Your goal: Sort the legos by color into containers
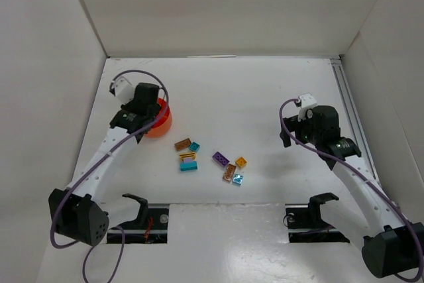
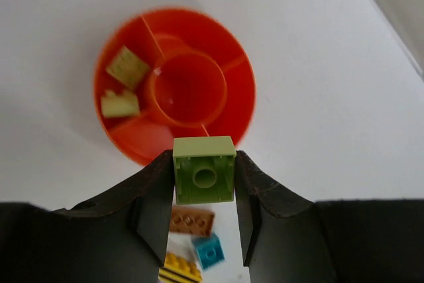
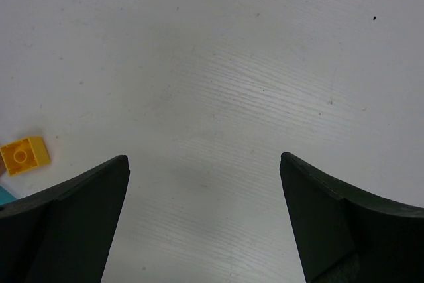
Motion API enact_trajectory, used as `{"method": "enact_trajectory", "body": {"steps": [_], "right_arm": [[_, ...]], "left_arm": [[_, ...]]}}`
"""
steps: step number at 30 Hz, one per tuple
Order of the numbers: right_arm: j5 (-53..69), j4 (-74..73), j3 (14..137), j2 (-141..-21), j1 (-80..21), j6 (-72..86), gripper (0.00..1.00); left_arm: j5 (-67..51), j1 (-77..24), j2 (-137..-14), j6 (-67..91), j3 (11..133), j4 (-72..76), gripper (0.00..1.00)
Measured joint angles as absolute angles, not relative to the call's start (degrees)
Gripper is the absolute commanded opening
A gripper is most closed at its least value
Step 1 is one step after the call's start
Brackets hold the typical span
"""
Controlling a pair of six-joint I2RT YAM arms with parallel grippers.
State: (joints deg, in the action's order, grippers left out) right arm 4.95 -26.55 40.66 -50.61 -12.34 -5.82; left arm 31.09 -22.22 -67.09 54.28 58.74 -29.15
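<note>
Left tool [image 2: 204, 187] is gripping a lime brick [image 2: 203, 167] above the bowl [image 2: 240, 74]; it likely belongs beside the two lime bricks [image 2: 126, 67] there. Right tool [image 3: 203, 160] is standing open.

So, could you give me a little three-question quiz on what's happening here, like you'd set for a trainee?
1. True or false: the left gripper is shut on a lime green plastic brick, held above the near rim of the round orange-red plastic bowl.
2. How many loose green bricks lie inside that bowl? A: none. B: two, together in one compartment. C: five, spread over all compartments.
3. Fill in the gap: the right gripper is ____ over bare table and holds nothing.

Key: 1 true; 2 B; 3 open.
</note>
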Motion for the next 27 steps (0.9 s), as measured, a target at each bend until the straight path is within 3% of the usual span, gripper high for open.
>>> {"method": "enact_trajectory", "body": {"steps": [5,8,24,27], "right_arm": [[3.7,-26.7,40.7,-51.5,-12.3,-5.8,1.00],[3.1,-26.6,40.7,-51.9,-12.3,-5.8,1.00],[1.3,-27.4,41.5,-55.1,-12.3,-5.8,1.00],[1.2,-27.5,41.6,-55.6,-12.3,-5.8,1.00]], "left_arm": [[25.9,-7.1,-66.1,43.9,58.3,-22.4,0.21],[23.4,-3.3,-66.2,39.3,56.9,-19.0,0.21],[17.6,-1.7,-70.8,31.9,52.7,-14.4,0.23],[17.3,-1.7,-71.1,31.9,52.0,-14.3,0.28]]}}
